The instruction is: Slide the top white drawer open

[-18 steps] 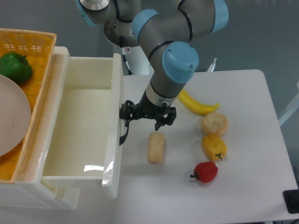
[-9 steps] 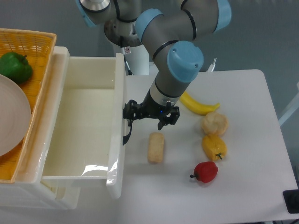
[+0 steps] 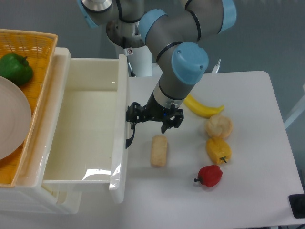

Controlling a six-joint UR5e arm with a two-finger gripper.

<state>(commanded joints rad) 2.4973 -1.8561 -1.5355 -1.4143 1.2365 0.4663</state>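
The tool (image 3: 131,117) is at the black handle (image 3: 129,136) of the top white drawer (image 3: 86,129), which stands pulled far out over the bench (image 3: 252,191), its tray bare. Beyond it, a yellow wicker basket (image 3: 40,62) holds a green pepper (image 3: 15,68) and a plate (image 3: 12,119).

The tool (image 3: 153,117) sits at the black handle (image 3: 128,137) of the top white drawer (image 3: 86,138), but its own body hides the fingertips, so whether they clamp the handle cannot be told. The arm covers one end of the banana (image 3: 202,108). The yellow basket (image 3: 29,43) and the plate (image 3: 12,124) are cut off by the left edge. The lower drawer (image 3: 64,202) shows only a sliver. A dark object (image 3: 298,206) at the bottom right corner is cropped beyond naming.
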